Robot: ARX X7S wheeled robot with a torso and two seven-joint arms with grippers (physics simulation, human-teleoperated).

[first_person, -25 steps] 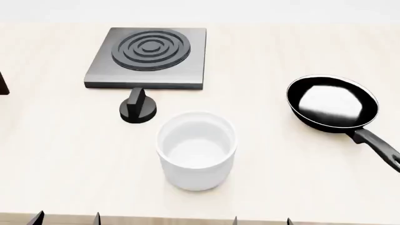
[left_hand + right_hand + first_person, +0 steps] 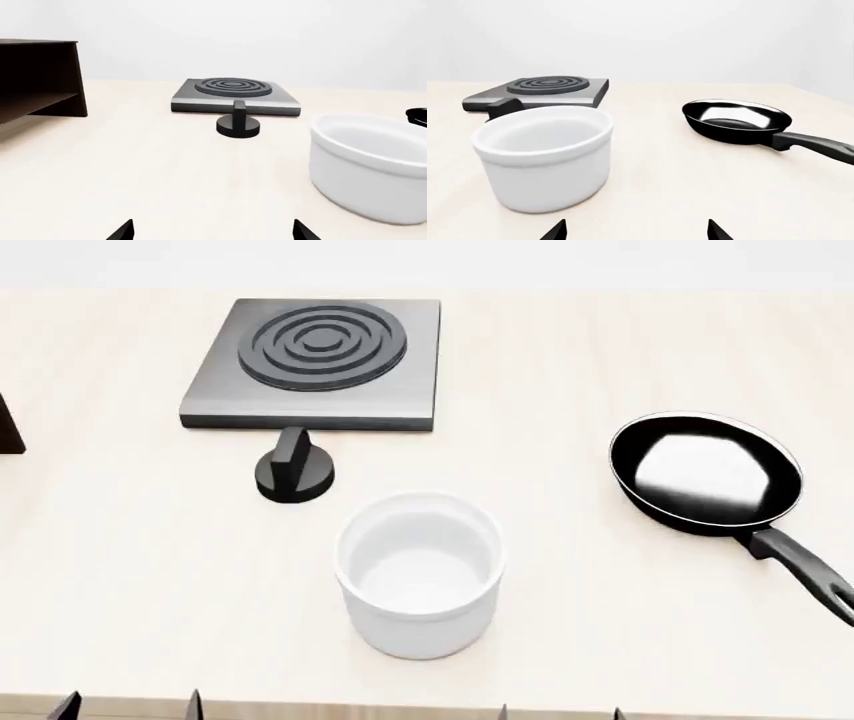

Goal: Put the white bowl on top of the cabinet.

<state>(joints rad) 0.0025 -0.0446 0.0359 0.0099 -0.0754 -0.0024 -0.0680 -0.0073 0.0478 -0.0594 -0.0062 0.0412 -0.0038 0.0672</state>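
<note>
The white bowl (image 2: 420,573) stands upright and empty on the pale table, near its front edge (image 2: 370,167) (image 2: 545,157). The dark brown cabinet (image 2: 37,80) stands off to the table's left; the head view catches only a sliver of the cabinet (image 2: 8,430) at its left border. My left gripper (image 2: 130,706) is open, fingertips wide apart at the table's front edge, left of the bowl (image 2: 212,231). My right gripper (image 2: 559,712) is open too, just right of the bowl and nearer than it (image 2: 636,231). Neither touches the bowl.
A grey square stove plate (image 2: 316,362) with a black knob (image 2: 295,471) in front sits behind the bowl. A black frying pan (image 2: 707,475) lies at the right, handle pointing toward the front right.
The head view has not shifted, but the bowl sits slightly lower in it and the left fingertips show a bit lower and further left. The bowl and the pan have moved slightly toward the front.
</note>
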